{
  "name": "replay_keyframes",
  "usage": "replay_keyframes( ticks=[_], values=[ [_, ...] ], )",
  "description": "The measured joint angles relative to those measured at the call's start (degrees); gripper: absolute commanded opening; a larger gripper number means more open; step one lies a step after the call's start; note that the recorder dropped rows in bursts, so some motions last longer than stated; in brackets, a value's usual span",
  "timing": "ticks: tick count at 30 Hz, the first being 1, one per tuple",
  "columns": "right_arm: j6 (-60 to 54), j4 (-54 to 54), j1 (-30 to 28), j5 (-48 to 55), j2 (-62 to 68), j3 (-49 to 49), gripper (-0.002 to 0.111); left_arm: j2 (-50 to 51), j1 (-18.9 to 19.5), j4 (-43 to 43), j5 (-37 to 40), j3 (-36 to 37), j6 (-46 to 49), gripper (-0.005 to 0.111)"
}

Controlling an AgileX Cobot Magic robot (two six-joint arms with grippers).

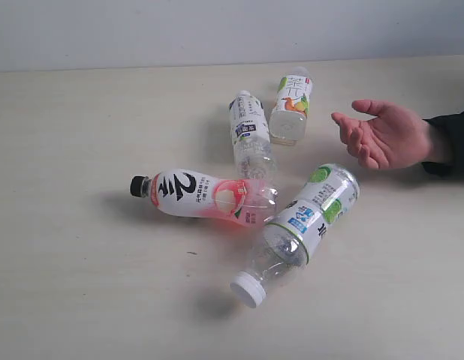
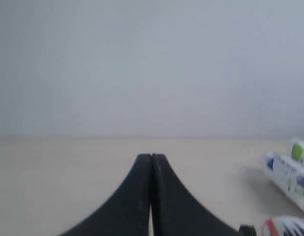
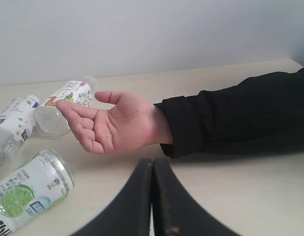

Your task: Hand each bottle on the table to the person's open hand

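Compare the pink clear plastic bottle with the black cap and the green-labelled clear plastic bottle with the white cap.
The pink bottle has a black cap, the green-labelled bottle a white one. The pink bottle looks pinkish-red inside, the green-labelled bottle clear. In the exterior view the pink bottle's cap points left, the green-labelled bottle's toward the near edge. Both lie on their sides on the beige table.

A palm-up hand (image 3: 115,125) opens beside three lying bottles (image 3: 63,101), beyond fingers (image 3: 139,196) pressed together.
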Motion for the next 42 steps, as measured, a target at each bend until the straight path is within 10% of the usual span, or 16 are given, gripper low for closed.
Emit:
replay_keyframes(
  ticks=[16, 20, 34, 42],
  values=[
    [0.0, 0.0, 0.0, 0.1, 0.0, 0.0, 0.0, -0.05, 0.0, 0.0, -25.2, 0.03, -40.91, 0.0],
    [0.0, 0.0, 0.0, 0.1, 0.0, 0.0, 0.0, 4.25, 0.0, 0.13, -27.21, -10.67, -44.15, 0.0],
    [0.0, 0.0, 0.0, 0.1, 0.0, 0.0, 0.0, 58.53, -0.02, 24.4, 13.77, -55.61, -33.38, 0.0],
    [0.0, 0.0, 0.0, 0.1, 0.0, 0.0, 0.0, 83.18, -3.43, 3.74, 45.48, -71.24, 8.31, 0.0]
  ],
)
